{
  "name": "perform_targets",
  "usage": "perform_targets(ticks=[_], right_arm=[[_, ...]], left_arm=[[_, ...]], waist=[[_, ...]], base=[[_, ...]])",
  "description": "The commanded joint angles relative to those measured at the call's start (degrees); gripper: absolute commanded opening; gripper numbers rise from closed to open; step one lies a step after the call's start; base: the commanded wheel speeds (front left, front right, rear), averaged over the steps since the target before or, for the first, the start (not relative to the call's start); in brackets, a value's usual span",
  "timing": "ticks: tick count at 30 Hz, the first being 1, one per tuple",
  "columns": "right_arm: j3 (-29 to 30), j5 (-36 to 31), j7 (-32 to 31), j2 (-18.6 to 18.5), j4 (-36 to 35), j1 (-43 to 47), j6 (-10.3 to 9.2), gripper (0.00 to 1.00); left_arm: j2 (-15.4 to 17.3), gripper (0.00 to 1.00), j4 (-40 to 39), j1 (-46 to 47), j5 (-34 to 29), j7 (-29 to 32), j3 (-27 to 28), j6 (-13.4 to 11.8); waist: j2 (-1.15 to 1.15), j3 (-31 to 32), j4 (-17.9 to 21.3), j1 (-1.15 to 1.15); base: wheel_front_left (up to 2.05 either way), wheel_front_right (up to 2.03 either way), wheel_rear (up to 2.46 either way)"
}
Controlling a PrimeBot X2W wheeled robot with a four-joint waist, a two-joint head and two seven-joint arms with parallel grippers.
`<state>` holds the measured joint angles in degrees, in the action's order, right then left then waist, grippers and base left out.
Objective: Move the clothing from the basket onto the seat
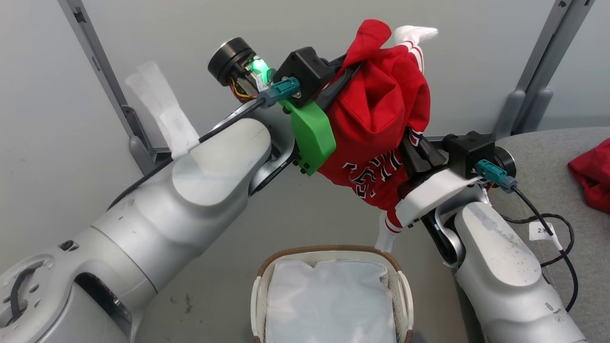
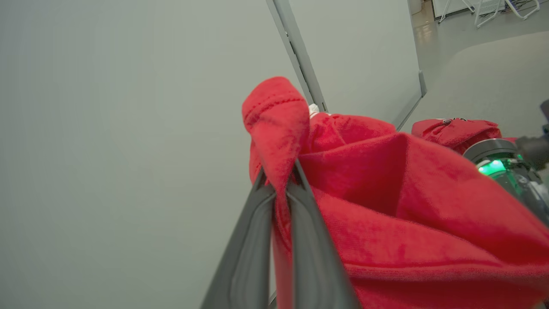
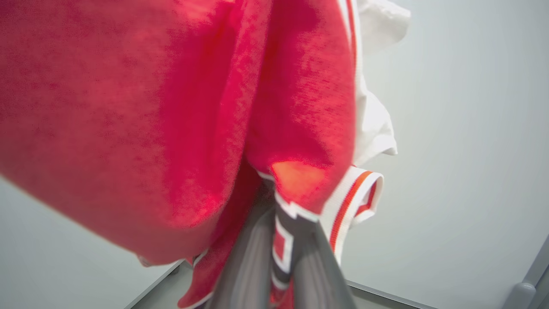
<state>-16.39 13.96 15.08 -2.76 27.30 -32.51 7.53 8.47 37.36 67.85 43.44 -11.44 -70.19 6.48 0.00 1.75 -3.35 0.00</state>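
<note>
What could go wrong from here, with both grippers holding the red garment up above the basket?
1. The left gripper pinches just a thin fold of the red garment, while the right gripper grips near its striped trim; the fold could slip out during the carry.
2. A white sleeve end dangles close to the basket rim and might snag there.

Left arm (image 1: 157, 209), right arm (image 1: 505, 276): silver-grey scuffed shells. Green bracket (image 1: 312, 136), green light (image 1: 259, 66) at its 11 o'clock. Teal connectors (image 1: 284, 90), black cables (image 1: 231, 120).
</note>
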Motion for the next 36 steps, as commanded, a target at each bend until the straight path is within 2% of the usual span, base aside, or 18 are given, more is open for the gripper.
perform_targets(ticks=[1,2,3,9,16,22,32,34,36], right_arm=[[0.6,-0.5,0.1,-0.3,0.2,0.7,-0.08,0.0],[1.0,-0.6,0.1,-0.2,0.2,0.7,-0.08,0.0],[1.5,-0.7,0.1,-0.2,0.2,0.6,-0.08,0.0],[4.0,-1.6,0.1,-0.2,0.0,0.6,-0.08,0.0],[6.4,-2.8,0.1,-0.2,-0.6,1.2,-0.08,0.0],[8.5,-4.4,0.1,-0.2,-1.4,1.4,-0.08,0.0],[12.2,-6.2,0.1,-0.2,-2.2,2.3,-0.08,0.0],[13.6,-7.1,0.1,-0.2,-2.6,2.7,-0.08,0.0],[13.9,-7.2,0.1,-0.2,-2.6,2.8,-0.08,0.0]], left_arm=[[0.3,0.82,0.3,-1.9,1.3,-0.7,0.7,-0.3],[0.3,0.97,0.5,-3.0,1.7,-1.2,1.0,-0.5],[0.3,1.0,0.7,-3.9,2.1,-1.5,1.3,-0.5],[0.2,1.0,2.0,-10.4,2.7,-3.5,3.1,-1.7],[0.4,1.0,0.2,-19.4,1.5,-3.7,8.2,-1.2],[0.0,1.0,-3.8,-29.3,-3.9,-3.7,14.9,-1.7],[-2.2,1.0,-7.6,-41.9,-12.0,-3.7,26.4,-0.1],[-3.6,1.0,-7.9,-44.7,-15.0,-3.7,29.9,0.5],[-4.1,1.0,-7.8,-45.2,-16.0,-3.7,30.8,0.6]], waist=[[0.0,-0.1,0.0,0.0],[0.0,-0.1,0.0,0.0],[0.0,-0.2,0.0,0.0],[0.0,-0.6,-0.2,0.0],[0.0,-1.0,-0.2,0.0],[0.0,-1.5,-0.2,0.0],[0.0,-2.2,0.0,0.0],[0.0,-2.4,0.0,0.0],[0.0,-2.6,0.1,0.0]], base=[[0.0,0.0,0.0],[0.0,0.0,0.0],[0.0,0.0,0.0],[0.0,0.0,0.0],[0.0,0.0,0.0],[0.0,0.0,0.0],[0.0,0.0,0.0],[0.0,0.0,0.0],[0.0,0.0,0.0]])
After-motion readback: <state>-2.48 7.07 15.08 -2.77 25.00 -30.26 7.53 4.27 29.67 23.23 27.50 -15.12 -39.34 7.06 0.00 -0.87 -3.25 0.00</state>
